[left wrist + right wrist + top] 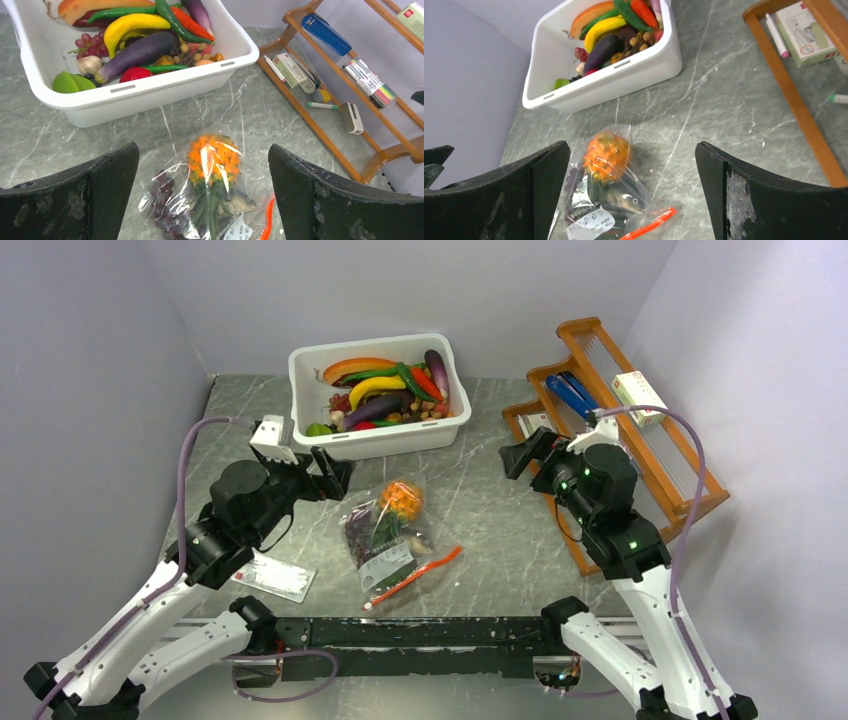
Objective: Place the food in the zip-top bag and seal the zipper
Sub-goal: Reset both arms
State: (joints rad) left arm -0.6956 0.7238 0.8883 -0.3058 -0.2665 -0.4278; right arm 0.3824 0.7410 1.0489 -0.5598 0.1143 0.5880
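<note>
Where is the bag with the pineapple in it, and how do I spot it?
Find the white tub full of toy vegetables at the back of the grey table. Just in front of it lies the zip-top bag. It is clear and floppy, with an orange pineapple and dark grapes inside and an orange-red zipper, unlike the flat white card to its left.

Pineapple point(212, 160) and grapes point(167, 206) inside zip-top bag point(251, 181)

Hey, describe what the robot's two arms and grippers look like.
Both arms, left arm and right arm, have white lower links and black joints. A lilac cable loops along each. Small green lights glow on the right. The left gripper and right gripper have broad black, scuffed fingers.
</note>
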